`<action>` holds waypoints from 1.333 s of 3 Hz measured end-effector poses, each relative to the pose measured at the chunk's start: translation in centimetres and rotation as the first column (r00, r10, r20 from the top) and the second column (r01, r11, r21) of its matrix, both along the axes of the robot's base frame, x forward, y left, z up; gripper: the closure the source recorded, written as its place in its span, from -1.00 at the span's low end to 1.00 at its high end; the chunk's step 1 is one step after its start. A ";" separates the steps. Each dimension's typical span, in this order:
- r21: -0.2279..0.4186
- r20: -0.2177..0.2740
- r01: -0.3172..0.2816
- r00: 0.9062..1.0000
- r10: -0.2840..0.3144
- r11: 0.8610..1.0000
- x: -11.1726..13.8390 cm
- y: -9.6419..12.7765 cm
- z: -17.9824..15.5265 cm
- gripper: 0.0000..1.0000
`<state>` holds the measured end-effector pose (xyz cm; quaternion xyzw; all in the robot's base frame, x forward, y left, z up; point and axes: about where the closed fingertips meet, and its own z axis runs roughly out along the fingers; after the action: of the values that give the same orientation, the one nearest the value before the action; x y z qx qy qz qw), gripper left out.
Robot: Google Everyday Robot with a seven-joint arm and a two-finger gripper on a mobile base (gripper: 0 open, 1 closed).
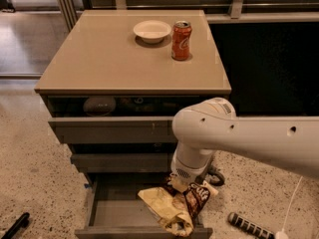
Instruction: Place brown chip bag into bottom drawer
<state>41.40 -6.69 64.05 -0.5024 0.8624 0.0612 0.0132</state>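
The brown chip bag point(175, 206) is crumpled, its pale yellow-tan back facing left and its dark brown front with white lettering at right. It hangs over the right front part of the open bottom drawer point(112, 210), its lower end at the drawer's front edge. My gripper point(180, 184) is just above the bag under the white arm's wrist, shut on the bag's top. The fingertips are hidden by the wrist and the bag.
The cabinet top holds a white bowl point(152, 31) and an orange-red soda can point(181, 40). The top drawer point(112, 128) and middle drawer point(122, 161) stand slightly pulled out. A black ribbed handle point(247, 226) and a white cable lie on the floor at right.
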 end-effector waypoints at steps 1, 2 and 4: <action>0.000 0.000 0.000 1.000 0.000 1.000 0.0 0.0 0.0 1.00; 0.014 -0.023 -0.023 0.999 0.024 1.000 0.7 1.7 -1.3 1.00; 0.015 -0.060 -0.117 0.991 0.117 0.993 0.9 6.6 -3.9 1.00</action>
<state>42.34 -0.10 60.16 -0.5498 0.8311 0.0819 -0.0141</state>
